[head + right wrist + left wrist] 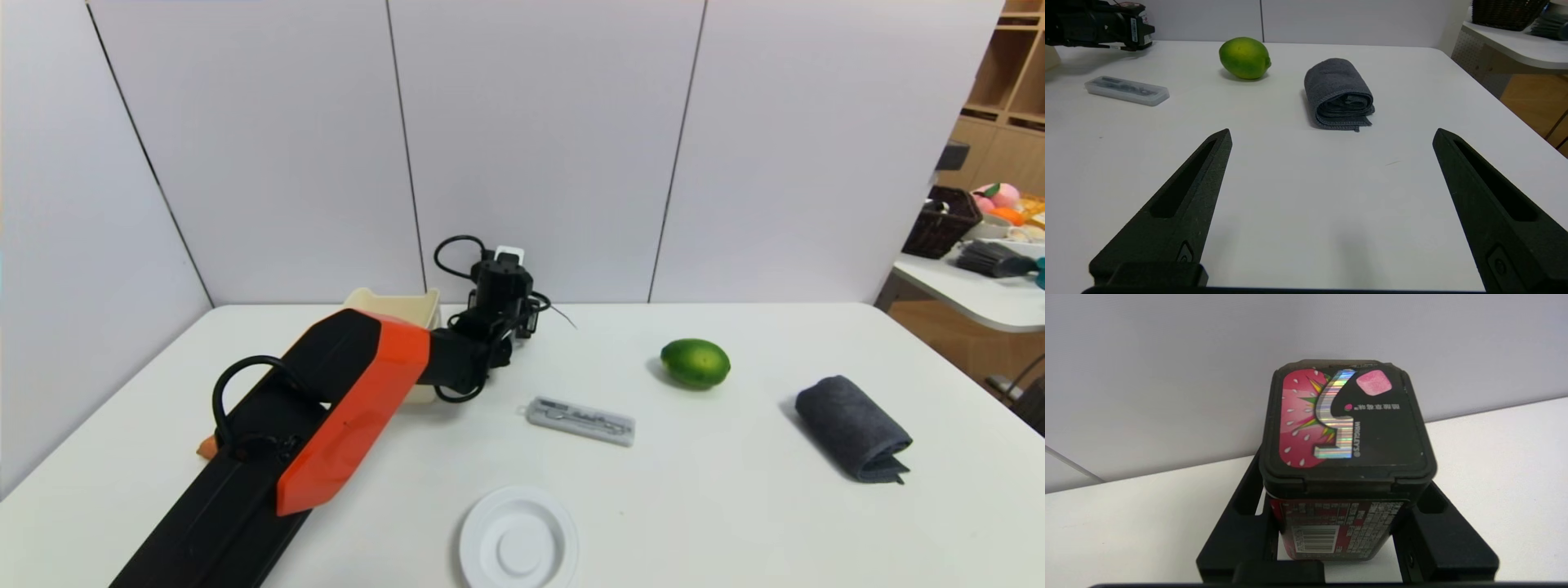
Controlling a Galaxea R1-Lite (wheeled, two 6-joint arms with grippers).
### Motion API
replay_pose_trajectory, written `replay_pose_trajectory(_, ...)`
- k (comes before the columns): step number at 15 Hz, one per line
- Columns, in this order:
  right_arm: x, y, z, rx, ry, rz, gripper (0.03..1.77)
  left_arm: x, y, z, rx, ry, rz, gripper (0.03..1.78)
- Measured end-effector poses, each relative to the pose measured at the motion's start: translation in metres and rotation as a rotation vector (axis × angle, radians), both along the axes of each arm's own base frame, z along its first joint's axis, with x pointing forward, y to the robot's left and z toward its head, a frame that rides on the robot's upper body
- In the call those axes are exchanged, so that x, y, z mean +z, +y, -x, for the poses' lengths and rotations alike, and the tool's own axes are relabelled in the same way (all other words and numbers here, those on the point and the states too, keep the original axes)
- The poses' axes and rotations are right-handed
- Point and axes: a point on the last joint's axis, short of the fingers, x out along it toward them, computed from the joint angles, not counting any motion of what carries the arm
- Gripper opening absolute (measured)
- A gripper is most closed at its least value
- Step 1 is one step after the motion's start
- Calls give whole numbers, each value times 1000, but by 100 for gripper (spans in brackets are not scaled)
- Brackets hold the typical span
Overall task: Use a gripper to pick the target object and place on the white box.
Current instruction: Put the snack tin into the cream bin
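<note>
Box (1345, 457) dark, strawberry-labelled, upright between jaws

cream-white square plastic bin (400, 309): in the head view mostly hidden behind the black and orange arm; only its far rim and one corner show just beside the left gripper (510, 265).
left gripper's fingertips: head view hides them behind the wrist.
small dark rectangular box with strawberry label (1345, 457): its base is hidden between the fingers; small print too blurred to read.
right gripper (1331, 134): finger bases cut off by the picture's edge.
small orange object (207, 447): mostly hidden behind the arm, unidentifiable.
</note>
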Motion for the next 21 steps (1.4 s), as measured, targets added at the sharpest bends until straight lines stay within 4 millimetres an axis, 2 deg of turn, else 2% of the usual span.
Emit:
replay_pose_trajectory(3, 0, 0, 0, 0, 0, -1, 170, 9, 1, 1, 5, -10, 7, 76)
replay_pose_trajectory(7, 0, 0, 0, 0, 0, 0, 170, 45, 4, 7, 16, -61, 35, 76)
replay_pose_trajectory(12, 0, 0, 0, 0, 0, 0, 170, 124, 13, 27, 36, -198, 116, 76)
replay_pose_trajectory(16, 0, 0, 0, 0, 0, 0, 170, 199, 29, 54, 36, -367, 219, 76)
replay_pose_trajectory(19, 0, 0, 0, 0, 0, -1, 170, 249, 50, 79, 42, -440, 238, 76)
replay_pose_trajectory(21, 0, 0, 0, 0, 0, 0, 170, 270, 68, 98, 51, -421, 211, 76)
